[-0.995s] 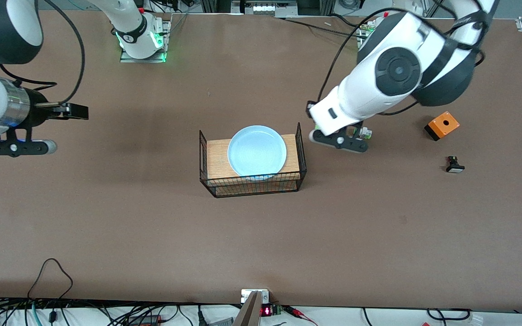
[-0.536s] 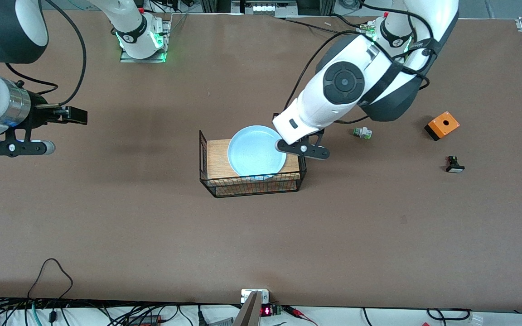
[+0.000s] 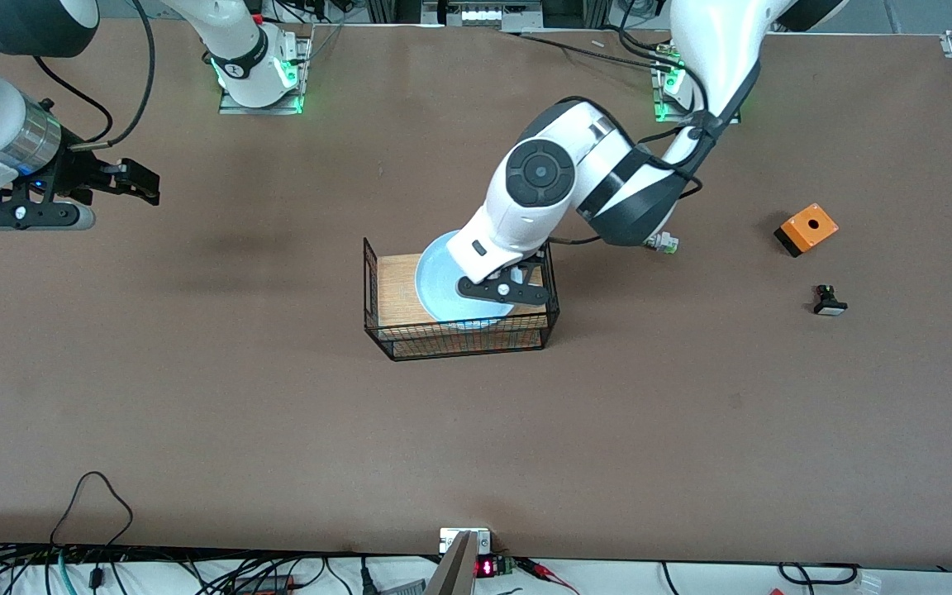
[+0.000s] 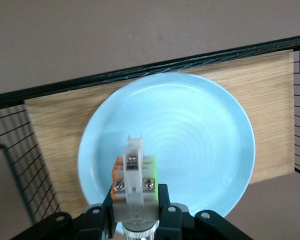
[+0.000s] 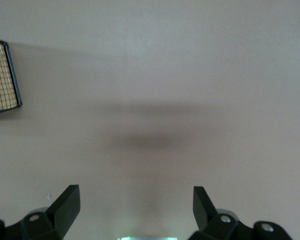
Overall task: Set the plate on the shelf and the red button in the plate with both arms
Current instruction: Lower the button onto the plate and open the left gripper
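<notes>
The pale blue plate (image 3: 436, 285) (image 4: 190, 130) lies on a wooden board inside a black wire basket (image 3: 459, 350) (image 4: 140, 70) at mid-table. My left gripper (image 3: 502, 291) (image 4: 135, 194) hangs over the plate and is shut on the red button (image 4: 134, 172). The button shows as a white part with two screws and orange and green sides; its cap is hidden in the jaws. Over bare table at the right arm's end, my right gripper (image 3: 23, 216) (image 5: 135, 199) is open and holds nothing.
A small white part with a green tip (image 3: 661, 243) lies beside the basket toward the left arm's end. Further that way are an orange box (image 3: 806, 228) and a black part with a white face (image 3: 830, 302).
The left arm has swung from beside the green-tipped part to over the plate, carrying the button. The right gripper has drifted a little toward the robots' bases.
</notes>
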Motion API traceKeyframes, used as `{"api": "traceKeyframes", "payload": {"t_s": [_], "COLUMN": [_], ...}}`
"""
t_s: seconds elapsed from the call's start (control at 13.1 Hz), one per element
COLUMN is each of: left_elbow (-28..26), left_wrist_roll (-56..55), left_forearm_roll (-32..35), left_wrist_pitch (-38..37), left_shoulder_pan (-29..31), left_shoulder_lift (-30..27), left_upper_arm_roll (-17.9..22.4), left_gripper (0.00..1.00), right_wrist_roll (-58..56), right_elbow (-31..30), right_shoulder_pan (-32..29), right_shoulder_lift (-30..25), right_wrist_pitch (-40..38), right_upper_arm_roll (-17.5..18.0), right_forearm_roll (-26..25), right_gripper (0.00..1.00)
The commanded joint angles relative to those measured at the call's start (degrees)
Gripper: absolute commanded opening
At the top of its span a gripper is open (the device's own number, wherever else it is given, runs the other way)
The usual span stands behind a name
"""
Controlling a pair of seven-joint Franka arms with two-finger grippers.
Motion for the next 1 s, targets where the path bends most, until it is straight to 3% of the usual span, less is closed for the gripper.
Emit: {"api": "traceKeyframes", "payload": {"t_s": [0.0, 0.46, 0.54, 0.61, 0.69, 0.92], "left_elbow": [3.0, 4.5, 4.6, 4.6, 4.5, 4.6], "left_wrist_roll": [-1.1, -1.2, -1.2, -1.3, -0.7, -0.9], "left_forearm_roll": [1.4, 1.5, 1.5, 1.5, 1.6, 1.7], "left_wrist_pitch": [1.6, 3.5, 3.5, 3.6, 3.6, 3.2], "left_shoulder_pan": [-2.3, -4.1, -4.1, -4.1, -3.9, -3.6], "left_shoulder_lift": [2.2, 5.4, 5.4, 5.4, 5.2, 3.4], "left_upper_arm_roll": [2.0, 2.3, 2.3, 2.3, 2.4, 2.6], "left_gripper": [0.0, 0.0, 0.04, 0.44, 0.99, 1.0], "right_wrist_roll": [-0.6, -0.3, -0.4, -0.4, -0.3, 0.1], "right_elbow": [-3.9, -5.1, -4.9, -4.1, -2.5, 2.6], "right_shoulder_pan": [-2.3, -3.6, -3.9, -4.1, -4.4, -4.8], "right_shoulder_lift": [-2.8, -4.1, -4.0, -4.1, -4.0, -1.9], "right_wrist_pitch": [3.0, 6.7, 6.3, 4.4, 1.1, -5.8], "right_upper_arm_roll": [1.8, 1.8, 1.8, 1.8, 1.5, 1.8], "right_forearm_roll": [-0.7, 0.1, 0.3, 2.2, 4.7, 4.5], "right_gripper": [1.0, 1.0, 1.0, 1.0, 1.0, 1.0]}}
